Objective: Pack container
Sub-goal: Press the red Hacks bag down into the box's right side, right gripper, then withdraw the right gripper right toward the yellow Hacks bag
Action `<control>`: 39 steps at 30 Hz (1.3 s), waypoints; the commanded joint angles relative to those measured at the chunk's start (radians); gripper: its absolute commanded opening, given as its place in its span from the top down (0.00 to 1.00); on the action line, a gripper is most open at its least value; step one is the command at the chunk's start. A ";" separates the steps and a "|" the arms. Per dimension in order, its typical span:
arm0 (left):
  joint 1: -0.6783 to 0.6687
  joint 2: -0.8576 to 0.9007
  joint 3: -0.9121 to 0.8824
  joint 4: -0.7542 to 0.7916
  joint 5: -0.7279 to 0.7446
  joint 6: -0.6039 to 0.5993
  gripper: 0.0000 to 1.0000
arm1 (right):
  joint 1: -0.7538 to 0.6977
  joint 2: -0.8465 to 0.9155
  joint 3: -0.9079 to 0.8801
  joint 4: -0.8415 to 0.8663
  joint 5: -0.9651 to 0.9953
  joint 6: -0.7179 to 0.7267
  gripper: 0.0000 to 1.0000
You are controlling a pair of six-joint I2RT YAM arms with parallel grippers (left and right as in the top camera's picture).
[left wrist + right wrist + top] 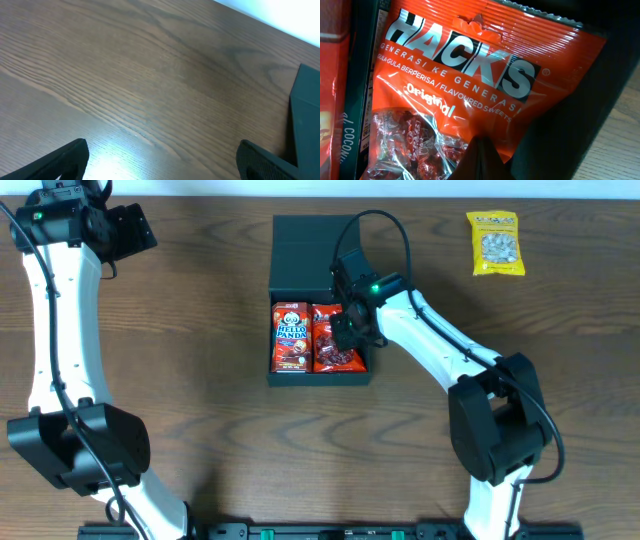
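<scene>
Right gripper (480, 152), jaws closed to a point, tips on the Hacks sweets bag (465, 85) inside the container (300, 260).

On the wooden table (200, 330), the container sits at centre with its flap lid open on the far side. The left gripper (160, 162) hangs well apart at the far left, jaws spread wide and empty. Inside the tray, a Hello Panda box (290, 338) fills the left half and the Hacks bag the right, side by side. A yellow snack pack (497, 243) lies outside, far right. Whether the closed tips pinch any film cannot be told. The step appears to be seating the bag: press lightly and flat, then lift straight up so the bag is not dragged out.
</scene>
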 commanded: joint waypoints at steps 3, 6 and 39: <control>0.004 -0.003 0.015 -0.005 -0.018 0.013 0.05 | -0.016 -0.023 0.040 -0.013 -0.005 -0.025 0.99; 0.004 -0.003 0.015 -0.007 -0.018 0.013 0.05 | -0.034 -0.075 0.101 -0.019 -0.003 -0.070 0.99; 0.004 -0.003 0.015 -0.045 -0.021 0.014 0.05 | -0.536 0.175 0.202 0.356 0.392 -0.307 0.01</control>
